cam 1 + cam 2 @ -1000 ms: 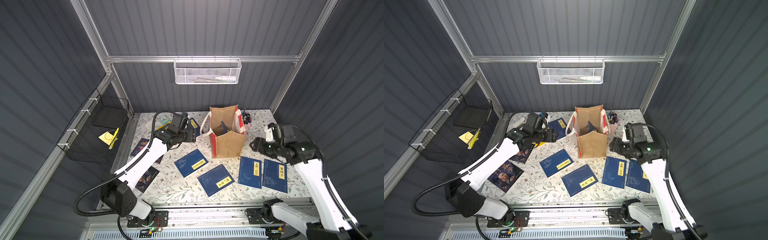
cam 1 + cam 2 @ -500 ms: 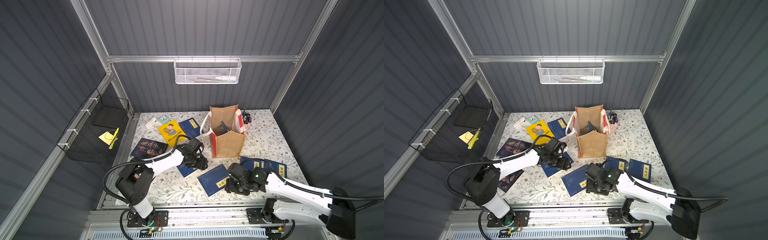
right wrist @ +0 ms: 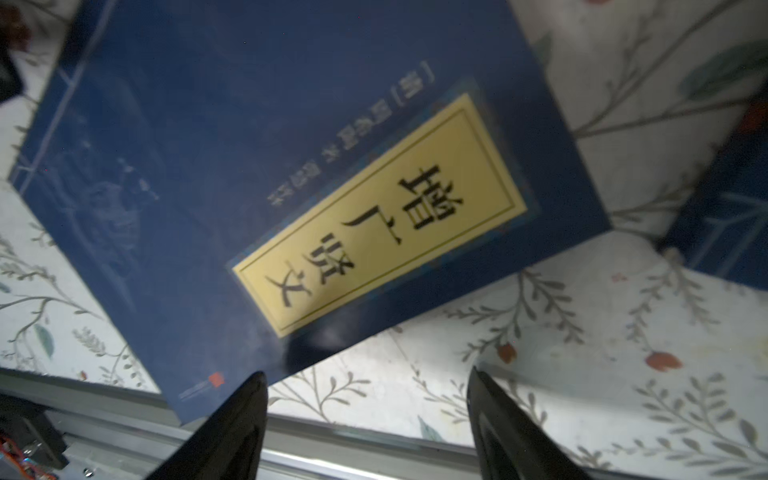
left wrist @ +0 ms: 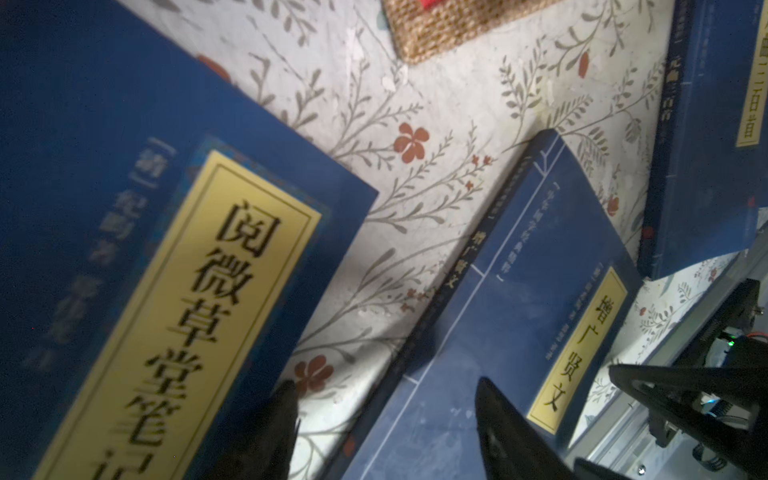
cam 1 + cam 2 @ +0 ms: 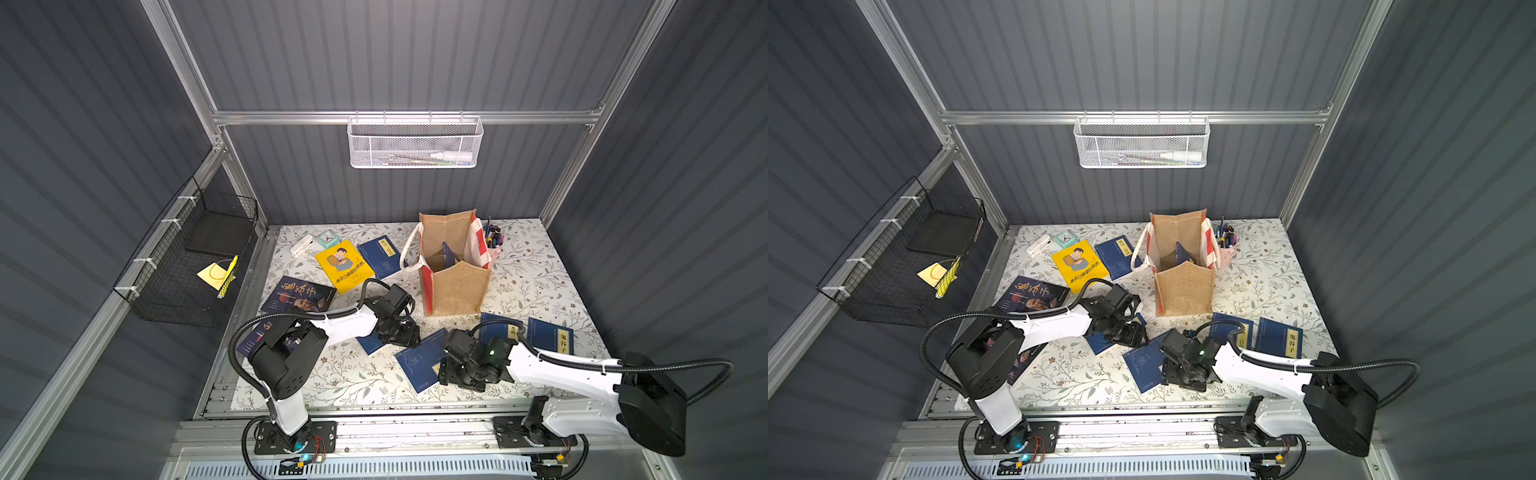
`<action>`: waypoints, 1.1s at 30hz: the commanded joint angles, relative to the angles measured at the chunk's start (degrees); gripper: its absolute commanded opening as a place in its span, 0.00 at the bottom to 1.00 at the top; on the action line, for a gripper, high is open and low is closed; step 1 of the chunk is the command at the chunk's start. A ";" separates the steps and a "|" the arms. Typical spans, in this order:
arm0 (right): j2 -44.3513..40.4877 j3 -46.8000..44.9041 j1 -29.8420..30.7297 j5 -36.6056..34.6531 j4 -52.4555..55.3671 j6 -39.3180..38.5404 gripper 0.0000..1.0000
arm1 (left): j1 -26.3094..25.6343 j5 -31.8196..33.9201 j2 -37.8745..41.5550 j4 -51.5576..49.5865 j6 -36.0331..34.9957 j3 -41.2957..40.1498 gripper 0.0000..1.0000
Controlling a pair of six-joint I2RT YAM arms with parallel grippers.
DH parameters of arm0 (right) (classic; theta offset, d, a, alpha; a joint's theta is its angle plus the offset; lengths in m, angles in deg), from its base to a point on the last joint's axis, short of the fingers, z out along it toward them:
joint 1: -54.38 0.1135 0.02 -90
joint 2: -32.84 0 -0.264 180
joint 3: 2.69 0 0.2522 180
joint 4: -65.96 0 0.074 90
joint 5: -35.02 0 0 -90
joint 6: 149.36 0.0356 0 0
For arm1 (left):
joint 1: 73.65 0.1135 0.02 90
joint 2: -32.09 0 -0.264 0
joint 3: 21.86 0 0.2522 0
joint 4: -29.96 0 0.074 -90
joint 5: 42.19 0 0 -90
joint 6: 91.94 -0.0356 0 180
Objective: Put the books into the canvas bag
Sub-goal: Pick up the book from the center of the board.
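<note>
On the flowered table [image 5: 536,286], close to its front edge, my right gripper [image 3: 366,372] hangs low over a blue book [image 3: 291,166] with a yellow title label. My fingers are spread wide and pinch nothing: one fingertip sits right at the book's near edge, and the gap between them shows only tablecloth and rail. My left gripper [image 4: 384,382] is just beside it, also low and also spread with nothing between the fingers. One finger is at the edge of a second blue book [image 4: 124,208], the other is over the first one. The canvas bag [image 5: 453,270] stands upright behind both grippers, toward the back of the table. Its mouth is open, and an upright blue book [image 5: 448,254] is inside. Every other book lies flat outside the bag. Two more blue books [image 5: 550,334] lie side by side near my right arm. A yellow cartoon book [image 5: 344,266] and another blue one [image 5: 380,255] lie just beside the bag's handle. A navy book [image 5: 297,295] with a face on its cover lies near my left arm. A pink pen cup [image 5: 493,245] stands against the bag's far side.
</note>
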 commanded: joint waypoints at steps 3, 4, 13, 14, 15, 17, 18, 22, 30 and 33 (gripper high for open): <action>2.67 -2.91 -3.07 3.12 -7.29 0.49 0.76 | -0.41 -0.69 -2.88 0.52 1.08 -1.18 0.69; 3.30 -2.97 -3.63 3.72 -8.31 0.49 0.76 | -0.40 -0.68 -3.17 0.54 1.11 -1.28 0.70; 7.12 -4.06 -9.74 8.88 -16.48 -0.49 0.72 | -0.40 -6.58 -4.86 2.22 3.46 -2.73 0.70; 7.25 -4.04 -10.45 9.20 -16.72 -0.83 0.70 | -0.41 -7.15 -4.85 2.28 3.86 -2.73 0.71; 7.43 -4.07 -11.23 9.69 -17.07 -1.14 0.69 | -0.40 -8.06 -4.78 2.44 4.22 -2.95 0.71; 7.82 -4.11 -12.63 10.49 -17.51 -2.10 0.65 | -0.29 -9.57 -4.52 2.75 4.76 -3.07 0.71; 8.15 -4.20 -13.42 10.83 -17.73 -2.60 0.63 | -0.33 -10.35 -4.24 2.87 5.09 -3.08 0.71; 9.04 -4.03 -15.90 12.31 -18.34 -4.35 0.56 | -0.17 -13.21 -2.44 5.03 7.08 -3.83 0.71; 10.96 -3.75 -18.55 14.35 -19.73 -6.00 0.45 | 1.78 -18.32 0.69 10.96 10.93 -6.07 0.62; 11.31 -3.58 -19.40 14.44 -20.16 -6.60 0.41 | 3.15 -19.16 1.88 12.11 10.95 -7.32 0.58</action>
